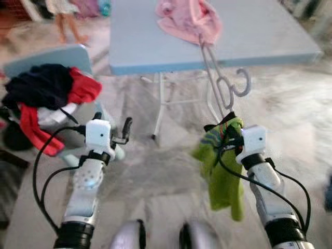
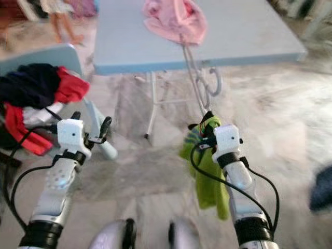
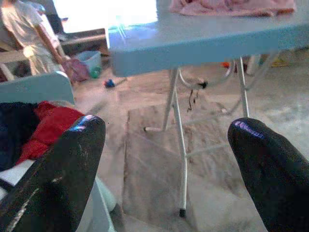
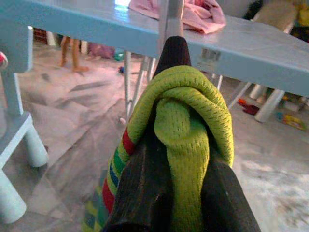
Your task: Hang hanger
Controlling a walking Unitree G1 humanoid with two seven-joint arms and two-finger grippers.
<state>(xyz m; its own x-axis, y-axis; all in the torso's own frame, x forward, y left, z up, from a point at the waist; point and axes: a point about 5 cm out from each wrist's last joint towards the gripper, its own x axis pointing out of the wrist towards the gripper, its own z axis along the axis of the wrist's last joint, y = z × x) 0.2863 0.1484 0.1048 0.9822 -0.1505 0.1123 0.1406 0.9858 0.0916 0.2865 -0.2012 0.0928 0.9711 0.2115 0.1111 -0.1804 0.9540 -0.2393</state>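
A grey wire hanger (image 1: 222,85) rises from my right gripper (image 1: 229,127), its hook (image 1: 243,83) just below the table's front edge. A lime-green garment (image 1: 224,176) with striped trim is bunched on the hanger and hangs below the gripper. In the right wrist view the black fingers (image 4: 145,193) are shut around the green cloth (image 4: 186,121) and the hanger's stem (image 4: 171,19). My left gripper (image 1: 111,129) is held up at the left, open and empty, its fingertips (image 3: 63,174) wide apart.
A light-blue folding table (image 1: 259,36) stands ahead with a pink garment (image 1: 189,18) on it. At the left, a pale-blue chair (image 1: 49,57) carries a pile of dark, red and white clothes (image 1: 46,96). A person's legs (image 1: 70,26) show at far left.
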